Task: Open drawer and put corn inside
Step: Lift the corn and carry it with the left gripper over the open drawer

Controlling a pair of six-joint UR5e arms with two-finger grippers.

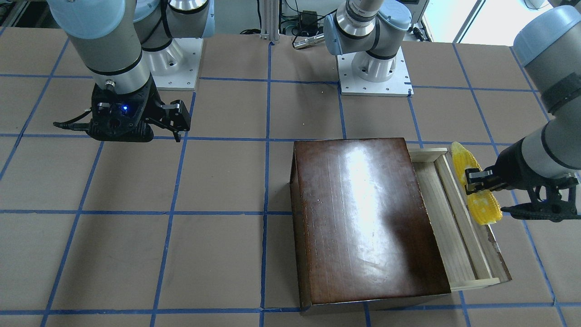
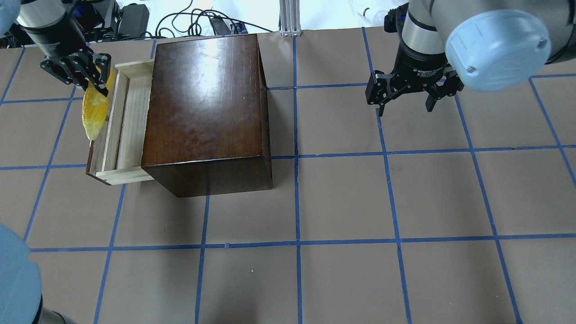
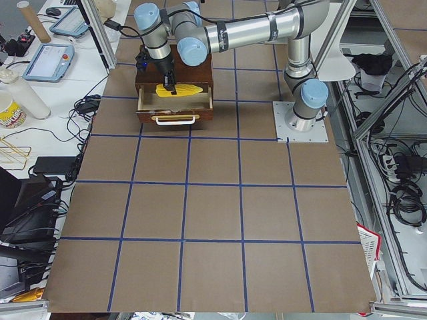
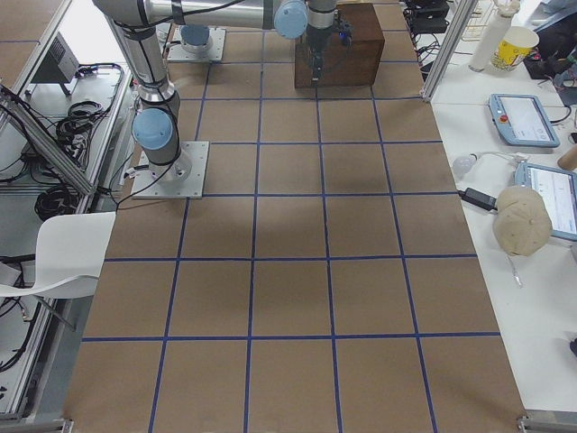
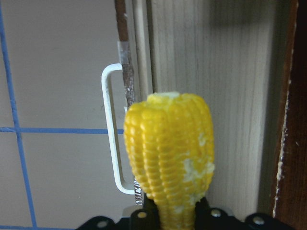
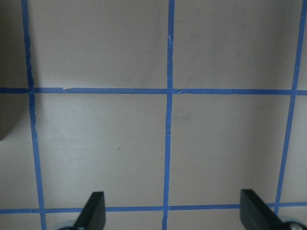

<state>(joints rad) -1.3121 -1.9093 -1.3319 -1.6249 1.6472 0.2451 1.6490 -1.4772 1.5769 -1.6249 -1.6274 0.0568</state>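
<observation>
Yellow corn [image 2: 92, 112] is hanging pinched around its middle by the left tool [image 2: 95, 84], its pointed tip aiming toward 6 o'clock in the overhead view, above the front edge of the drawer [image 2: 112, 123]. That drawer is standing open at 9 o'clock of the dark box [image 2: 207, 99]. At 3 o'clock, well apart, the right tool [image 2: 405, 109] is hovering spread wide over the surface [image 2: 342, 193].

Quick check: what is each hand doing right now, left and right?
Left hand: closed, holding the corn cob.
Right hand: open, holding nothing.
</observation>
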